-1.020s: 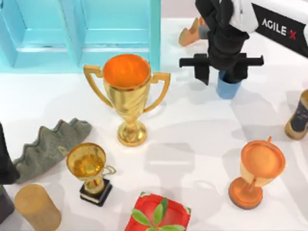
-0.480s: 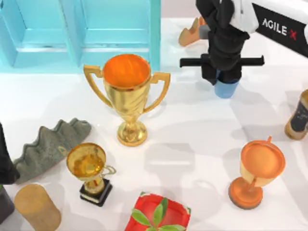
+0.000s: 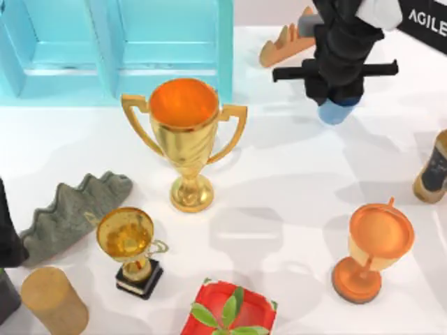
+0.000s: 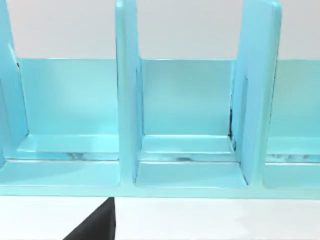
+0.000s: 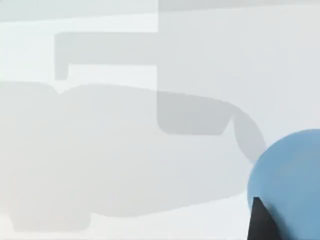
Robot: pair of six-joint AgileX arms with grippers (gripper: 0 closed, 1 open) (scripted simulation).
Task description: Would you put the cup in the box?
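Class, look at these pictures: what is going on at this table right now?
The right gripper is shut on the small blue cup near the table's far right, next to the light-blue box. The cup is not in the box yet. The left arm sits parked at the table's left edge. Trophies, including a large gold trophy and an orange goblet, stand untouched.

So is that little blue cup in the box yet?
Not yet. The cup is clamped in the right gripper, over the white table to the right of the turquoise box, whose compartments look bare.
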